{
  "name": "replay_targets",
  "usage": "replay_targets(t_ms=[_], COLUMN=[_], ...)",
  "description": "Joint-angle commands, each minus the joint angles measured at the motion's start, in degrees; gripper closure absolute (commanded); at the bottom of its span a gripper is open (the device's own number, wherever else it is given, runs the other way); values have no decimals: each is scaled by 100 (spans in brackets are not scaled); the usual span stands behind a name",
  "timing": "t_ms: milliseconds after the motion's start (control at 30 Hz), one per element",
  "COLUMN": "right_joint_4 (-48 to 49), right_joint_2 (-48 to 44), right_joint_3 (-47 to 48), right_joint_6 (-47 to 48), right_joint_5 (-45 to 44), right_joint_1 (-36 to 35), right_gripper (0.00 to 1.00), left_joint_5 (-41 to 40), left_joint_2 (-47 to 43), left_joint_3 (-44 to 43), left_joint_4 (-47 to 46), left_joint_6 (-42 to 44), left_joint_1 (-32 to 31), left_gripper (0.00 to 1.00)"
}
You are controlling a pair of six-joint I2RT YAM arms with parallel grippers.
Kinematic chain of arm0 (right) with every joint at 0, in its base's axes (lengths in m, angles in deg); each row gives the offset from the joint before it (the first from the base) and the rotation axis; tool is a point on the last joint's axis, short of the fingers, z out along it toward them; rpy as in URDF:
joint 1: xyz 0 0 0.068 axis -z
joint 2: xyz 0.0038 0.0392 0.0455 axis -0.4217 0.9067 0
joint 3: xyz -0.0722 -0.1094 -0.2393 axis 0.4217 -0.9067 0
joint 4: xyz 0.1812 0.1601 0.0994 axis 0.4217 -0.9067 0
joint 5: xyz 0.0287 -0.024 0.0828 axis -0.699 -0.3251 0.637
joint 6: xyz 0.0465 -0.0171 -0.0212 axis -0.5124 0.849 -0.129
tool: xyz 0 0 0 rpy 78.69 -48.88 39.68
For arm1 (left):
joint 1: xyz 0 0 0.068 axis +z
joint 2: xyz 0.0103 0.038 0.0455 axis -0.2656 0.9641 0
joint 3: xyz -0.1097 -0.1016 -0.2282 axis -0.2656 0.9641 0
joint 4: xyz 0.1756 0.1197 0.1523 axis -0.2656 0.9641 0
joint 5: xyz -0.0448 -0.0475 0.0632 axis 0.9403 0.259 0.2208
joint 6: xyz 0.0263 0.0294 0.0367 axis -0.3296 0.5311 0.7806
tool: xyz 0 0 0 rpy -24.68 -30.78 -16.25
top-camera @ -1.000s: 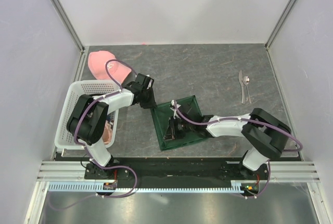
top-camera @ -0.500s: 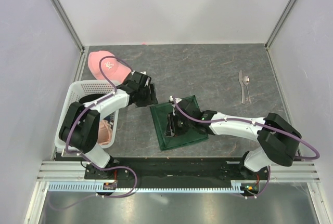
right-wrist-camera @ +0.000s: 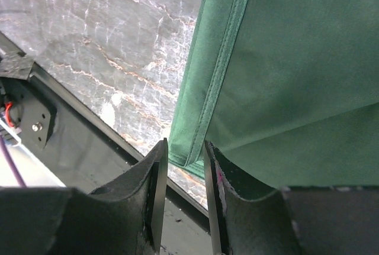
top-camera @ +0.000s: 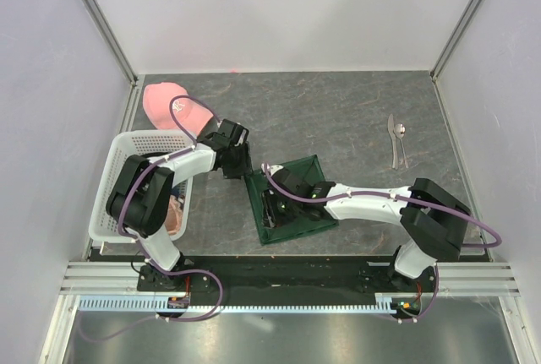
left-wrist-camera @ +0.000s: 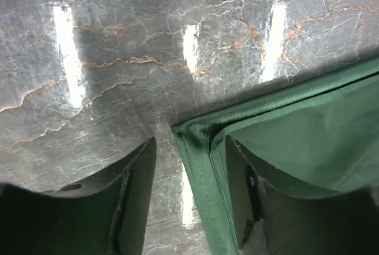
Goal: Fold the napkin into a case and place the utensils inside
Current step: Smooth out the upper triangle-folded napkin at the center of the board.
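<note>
Honestly, I judge the job barely begun: the napkin (top-camera: 303, 171) lies on the worktop (top-camera: 338, 111) as a broad near-square, not yet a narrow case. At its far-left corner one layer of cloth shows over another, so a first fold may be in, though I cannot be sure. The utensils (top-camera: 397, 140) lie side by side well apart from the napkin, off to its far right, so folding and loading both remain. My left arm reaches forward and bends inward to the napkin's far-left corner. My left gripper (left-wrist-camera: 189, 166) is about half open there, straddling the hemmed corner with nothing gripped. My right arm stretches low across the napkin to its left edge. My right gripper (right-wrist-camera: 185, 166) is drawn narrow around the near-left corner's hem, with a gap showing between the fingers, so I judge it unclamped.
</note>
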Motion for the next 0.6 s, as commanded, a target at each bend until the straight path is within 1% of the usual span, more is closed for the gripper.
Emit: replay_targets(t_ms=[0,100,200,400,433,500,567], right_joint_4=[-61,-246,-439,-562,-580,-615,-624], right_joint_2=[140,315,465,641,623,580,562], right_joint_3=[402,604,753,886,886,903,929], right_joint_6=[118,180,233,216,207,189,198], right_joint_5=[-367,-760,-1034,-1211,-1220,-1255,-1272], right_joint_1=[-147,-279,-384,-490,-490,-499,-490], right_gripper=[62,62,61,57,57,54,51], left_joint_5=[195,248,231,389,354,310,231], left_joint_2=[251,234,207,242,233,242,251], left_joint_3=[8,113,157,157,158,193,210], left_joint_4=[-218,-333,-377,-395,-395,-395,-377], left_joint_6=[143,90,81,55,55,63,72], left_joint_1=[18,18,18,9,18,18,18], left_gripper=[49,52,53,58,62,63,67])
